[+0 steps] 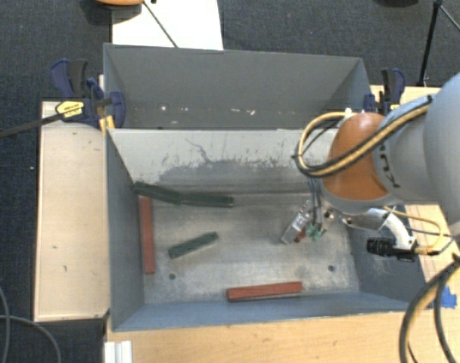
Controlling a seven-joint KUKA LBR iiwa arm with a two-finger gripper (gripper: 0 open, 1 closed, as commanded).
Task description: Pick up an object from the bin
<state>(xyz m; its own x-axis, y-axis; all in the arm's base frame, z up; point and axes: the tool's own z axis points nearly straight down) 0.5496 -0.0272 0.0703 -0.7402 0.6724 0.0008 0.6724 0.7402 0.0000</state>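
The bin (237, 89) is holding two green bars, back-wall bar (186, 197) and centre-left bar (193, 245), and two red bars, left-wall bar (147, 235) and front-edge bar (264, 291). The gripper (299, 231) is hovering right of centre; its opening cannot be told.

No legible txt, labels or nos. anywhere

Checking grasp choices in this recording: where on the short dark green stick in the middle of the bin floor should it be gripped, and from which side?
Probably at its middle, from straight above, closing across its narrow width. The short green stick lies flat on the bin floor, slanted, with bare floor all round it, so both long sides are free.
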